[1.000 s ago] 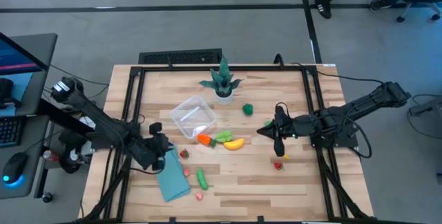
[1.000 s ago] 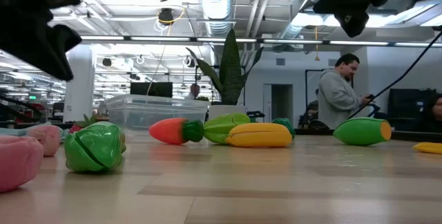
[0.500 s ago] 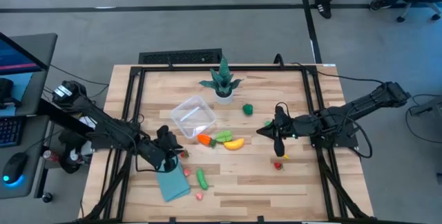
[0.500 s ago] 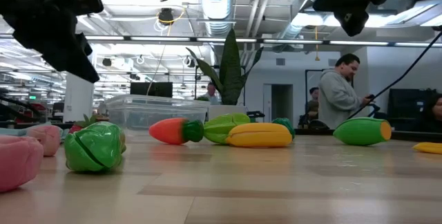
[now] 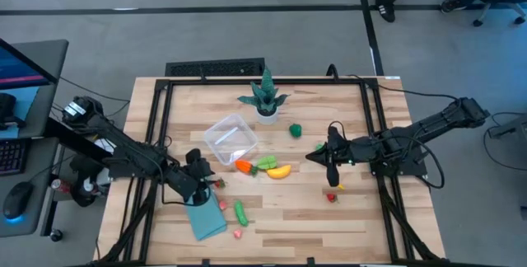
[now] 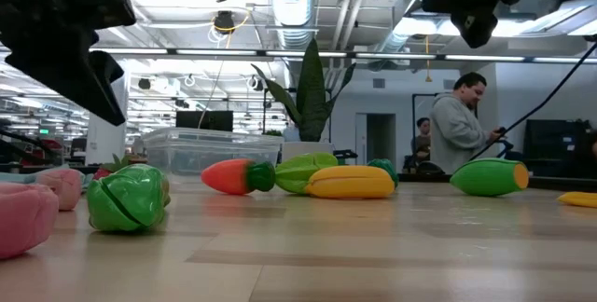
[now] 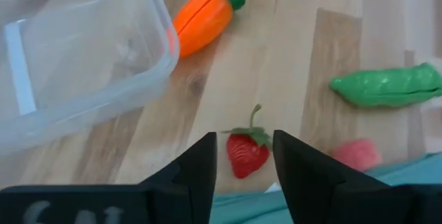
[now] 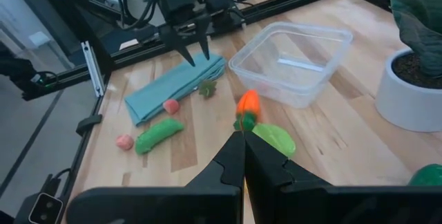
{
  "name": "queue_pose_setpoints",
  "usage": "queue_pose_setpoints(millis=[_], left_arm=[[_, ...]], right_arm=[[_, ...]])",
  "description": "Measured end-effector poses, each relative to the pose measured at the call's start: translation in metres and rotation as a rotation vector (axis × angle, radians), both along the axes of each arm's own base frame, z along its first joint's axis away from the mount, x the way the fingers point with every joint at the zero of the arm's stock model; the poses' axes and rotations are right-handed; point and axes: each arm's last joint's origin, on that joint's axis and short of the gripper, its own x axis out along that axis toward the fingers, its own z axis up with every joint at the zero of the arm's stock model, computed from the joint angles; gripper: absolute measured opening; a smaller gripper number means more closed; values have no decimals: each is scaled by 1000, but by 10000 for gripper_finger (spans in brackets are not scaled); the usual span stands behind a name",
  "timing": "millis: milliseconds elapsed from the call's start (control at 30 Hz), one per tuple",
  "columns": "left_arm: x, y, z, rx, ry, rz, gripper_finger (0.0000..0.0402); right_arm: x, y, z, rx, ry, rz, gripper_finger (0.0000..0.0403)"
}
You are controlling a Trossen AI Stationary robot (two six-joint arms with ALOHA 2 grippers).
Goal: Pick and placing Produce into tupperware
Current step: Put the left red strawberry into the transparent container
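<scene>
from above, the left gripper (image 5: 207,180) hangs over a small strawberry (image 5: 219,183) near the middle of the table (image 5: 354,222), just past the folded blue cloth (image 5: 204,217) by the front edge. the clear tupperware (image 5: 230,140) sits a little toward the back edge, empty, with the carrot (image 5: 243,166) beside it. the right gripper (image 5: 333,166) waits nearer the right edge. in the low view, the shiny plastic toys lie in a row: a round green piece (image 6: 128,198), the carrot (image 6: 233,176), a smooth yellow piece (image 6: 351,183). in the left wrist view, the two fingers stand apart with the strawberry (image 7: 247,153) between them, not touched yet. it is small, so i think a finger could clip it and push it away, or catch the soft cloth. in the right wrist view, the right jaws are pressed together, holding nothing, and the tub (image 8: 293,54) looks thin and see-through with rounded corners.
</scene>
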Motion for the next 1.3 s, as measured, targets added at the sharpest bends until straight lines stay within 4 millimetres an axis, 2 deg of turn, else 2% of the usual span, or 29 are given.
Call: queue_pose_setpoints(millis=[200,700,1000,1167,1300], left_arm=[[-1,2,-1,50,6,0,160],[0,0,-9,28,-41,-94,162],[-2,7,-19,50,-18,-91,162],[3,8,-20,63,-35,-108,162],[12,3,-30,33,-15,-164,162]], right_arm=[[0,0,0,1,0,0,0],[0,0,0,0,1,-1,0],[0,0,0,-1,2,-1,0],[0,0,0,0,1,-1,0],[0,0,0,0,1,-1,0]])
